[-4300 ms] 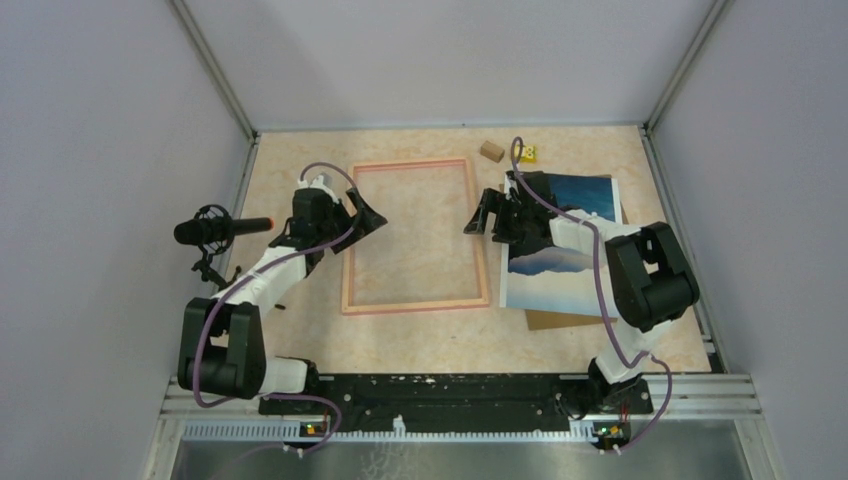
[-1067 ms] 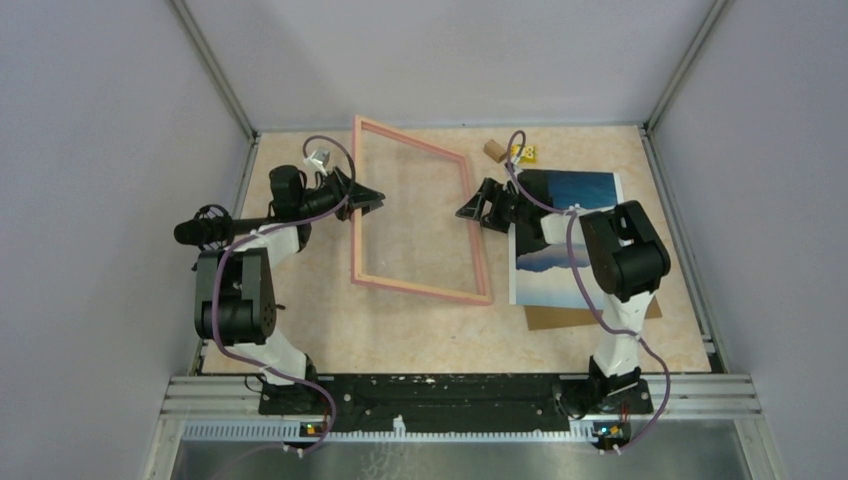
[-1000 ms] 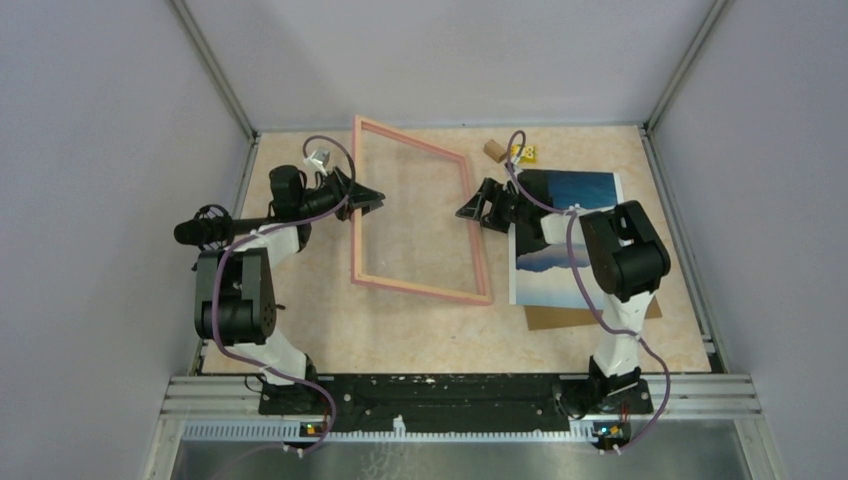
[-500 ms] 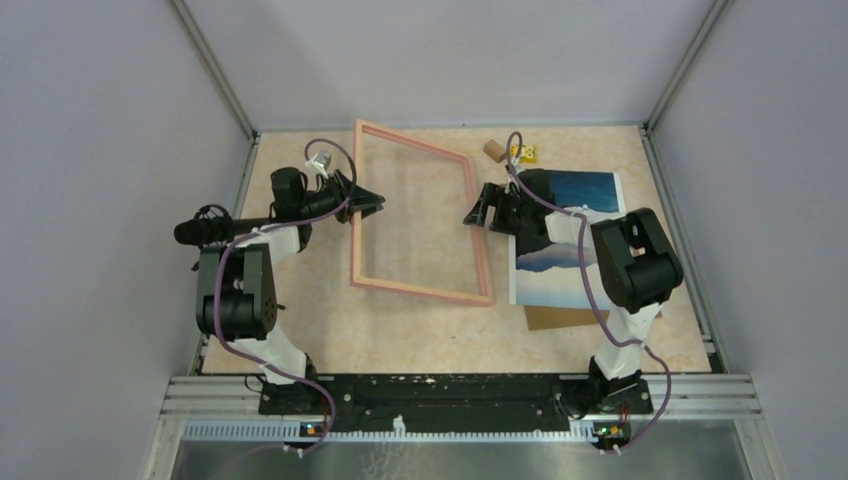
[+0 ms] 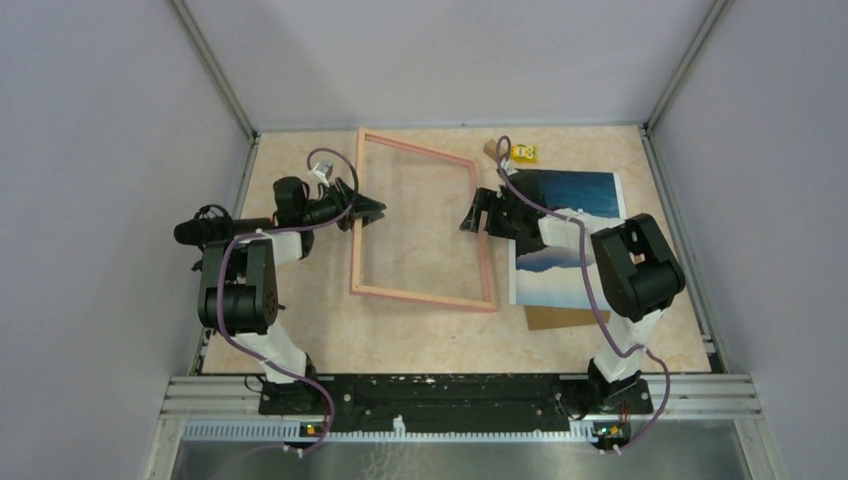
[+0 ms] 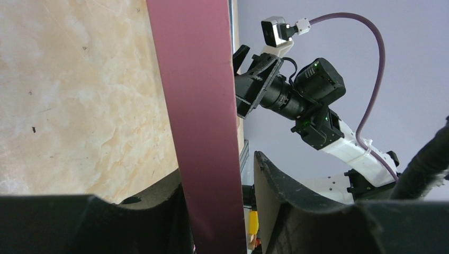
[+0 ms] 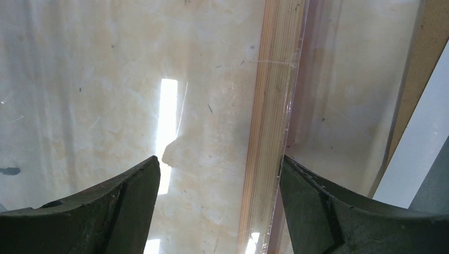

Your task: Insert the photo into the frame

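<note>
Frame tipped up on 1 rail, photo not yet in

Preparation of the frame (image 5: pixel 420 298) looks like the step in hand. From above it reads as tilted, with its left rail raised and its right rail low, near the table (image 5: pixel 420 345). The left gripper (image 5: pixel 374 208) straddles the raised rail. In its wrist view 1 jaw lies against the wood and a thin gap shows at the other, so I cannot tell whether it truly pinches the rail or only cradles it. The right gripper (image 5: pixel 468 218) is spread wide over the right rail. Nothing shows between its 2 jaws but that rail and what looks like a clear pane (image 7: pixel 339 106) beneath, and contact cannot be judged.

The photo (image 5: pixel 588 192) lies flat, picture side up, to the right of the frame. It rests on a brown backing board (image 5: pixel 545 318), partly under the right arm (image 5: pixel 640 265). It is near the right gripper and well apart from the left one.

Next, in my judgement, the frame has to be settled steadily with its opening reachable. Only then can the right gripper turn to the photo's edge, and a thin flat print will likely be hard to lift.
</note>
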Robot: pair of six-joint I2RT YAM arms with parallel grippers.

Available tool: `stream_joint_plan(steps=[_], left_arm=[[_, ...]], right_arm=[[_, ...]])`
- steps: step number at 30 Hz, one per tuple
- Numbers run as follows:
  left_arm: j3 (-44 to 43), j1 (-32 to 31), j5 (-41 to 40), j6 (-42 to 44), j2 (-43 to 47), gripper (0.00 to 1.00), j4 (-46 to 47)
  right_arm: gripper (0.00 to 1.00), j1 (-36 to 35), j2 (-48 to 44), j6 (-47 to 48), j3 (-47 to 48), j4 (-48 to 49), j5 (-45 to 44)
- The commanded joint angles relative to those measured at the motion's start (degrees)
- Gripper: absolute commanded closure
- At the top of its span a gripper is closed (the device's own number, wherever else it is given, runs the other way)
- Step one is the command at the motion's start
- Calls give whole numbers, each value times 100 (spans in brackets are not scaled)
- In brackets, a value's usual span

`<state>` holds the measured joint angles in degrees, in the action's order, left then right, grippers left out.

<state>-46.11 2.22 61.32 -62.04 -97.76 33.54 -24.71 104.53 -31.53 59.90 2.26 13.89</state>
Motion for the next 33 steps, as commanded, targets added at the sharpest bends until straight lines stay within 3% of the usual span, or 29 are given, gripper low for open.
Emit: stream_joint_plan(steps=[1,14,33], left_arm=[[55,-2,161,-66,74,54,609],[45,-2,-56,323,217,47,16],[-8,-2,-38,526,205,49,-118]], right_arm=[[21,-253,-348,-126,368,107,-106],[21,-321,-798,-455,30,494,-283],[13,-435,-493,101,520,-591,-774]])
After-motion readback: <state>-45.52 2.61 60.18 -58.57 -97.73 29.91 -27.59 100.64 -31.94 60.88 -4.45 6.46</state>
